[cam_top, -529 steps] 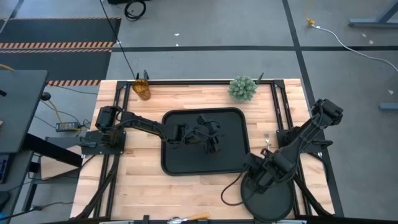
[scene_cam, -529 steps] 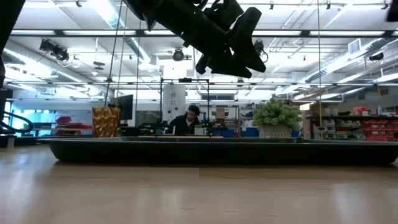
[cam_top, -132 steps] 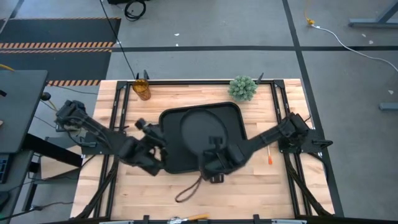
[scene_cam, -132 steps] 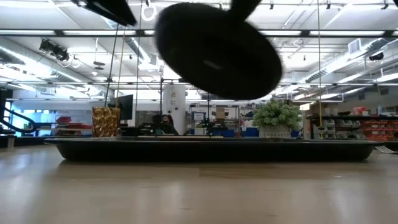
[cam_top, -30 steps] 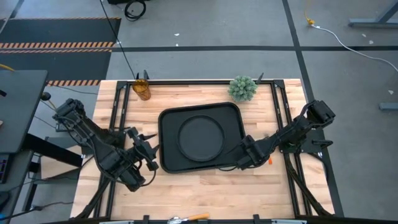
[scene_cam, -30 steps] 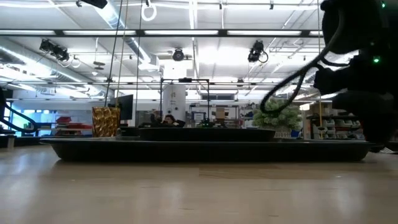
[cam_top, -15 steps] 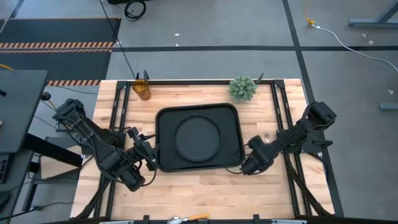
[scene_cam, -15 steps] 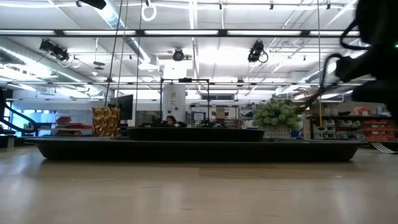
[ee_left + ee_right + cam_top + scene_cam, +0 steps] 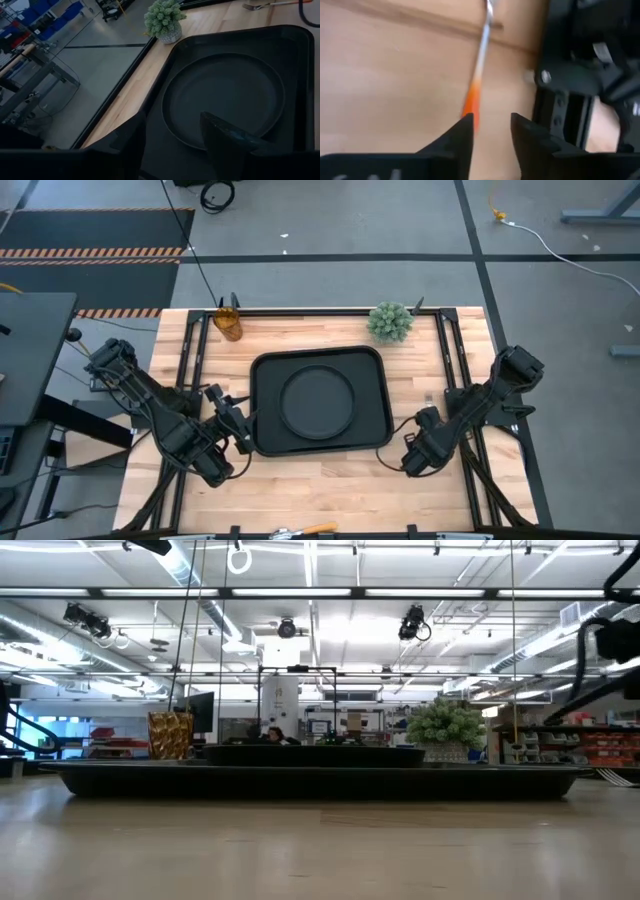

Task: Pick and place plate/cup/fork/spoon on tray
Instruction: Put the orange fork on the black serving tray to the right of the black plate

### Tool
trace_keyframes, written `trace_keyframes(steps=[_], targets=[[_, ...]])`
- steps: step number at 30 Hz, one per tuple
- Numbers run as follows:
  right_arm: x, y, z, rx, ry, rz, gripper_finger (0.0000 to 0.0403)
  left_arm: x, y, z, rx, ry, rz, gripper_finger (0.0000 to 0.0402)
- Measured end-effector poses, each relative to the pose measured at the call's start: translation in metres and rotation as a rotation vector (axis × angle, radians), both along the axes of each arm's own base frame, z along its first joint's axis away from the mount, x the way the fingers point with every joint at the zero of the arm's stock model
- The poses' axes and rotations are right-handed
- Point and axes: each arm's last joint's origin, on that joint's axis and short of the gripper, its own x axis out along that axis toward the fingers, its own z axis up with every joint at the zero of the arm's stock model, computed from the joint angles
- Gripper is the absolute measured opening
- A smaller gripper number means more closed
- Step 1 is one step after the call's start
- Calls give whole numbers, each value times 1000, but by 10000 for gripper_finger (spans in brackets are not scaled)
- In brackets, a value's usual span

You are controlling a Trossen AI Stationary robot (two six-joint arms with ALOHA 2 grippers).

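Showing the plate [image 9: 316, 401] on the tray [image 9: 262, 385]; cup [image 9: 228, 323] and cutlery remain; right gripper [image 9: 489, 131] and left gripper [image 9: 172, 135], jaws parted, empty.

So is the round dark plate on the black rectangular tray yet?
Yes. The round dark plate lies flat inside the black rectangular tray, with neither gripper touching it.

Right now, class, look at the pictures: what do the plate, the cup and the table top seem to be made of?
Plate: matte black, probably plastic or glazed ceramic; it shows a dull, even sheen.
Cup: see-through amber, likely plastic or glass, since light passes through it.
Table top: pale wood, with visible plank joints and grain.
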Motion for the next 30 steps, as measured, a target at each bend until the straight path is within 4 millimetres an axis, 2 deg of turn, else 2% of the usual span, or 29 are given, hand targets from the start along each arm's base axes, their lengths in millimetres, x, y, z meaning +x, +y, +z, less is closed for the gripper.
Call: trace_keyframes(steps=[7,10,15,19,22,27,30], targets=[[-11,17,-2,26,-25,-37,206,0,0,0,20,1,-8,192],[-16,26,-3,34,-64,-51,225,0,0,1,24,1,-9,192],[-25,33,-21,127,-91,-54,225,1,0,2,49,-33,-3,192],[-31,27,-36,156,-128,-47,218,1,0,2,47,-41,-2,192],[-30,23,-36,135,-128,-44,217,2,-1,2,38,-52,-1,192],[-27,17,-22,67,-169,-13,217,4,0,2,34,-63,6,192],[-24,20,-15,118,-214,-14,217,5,2,2,35,-63,16,192]])
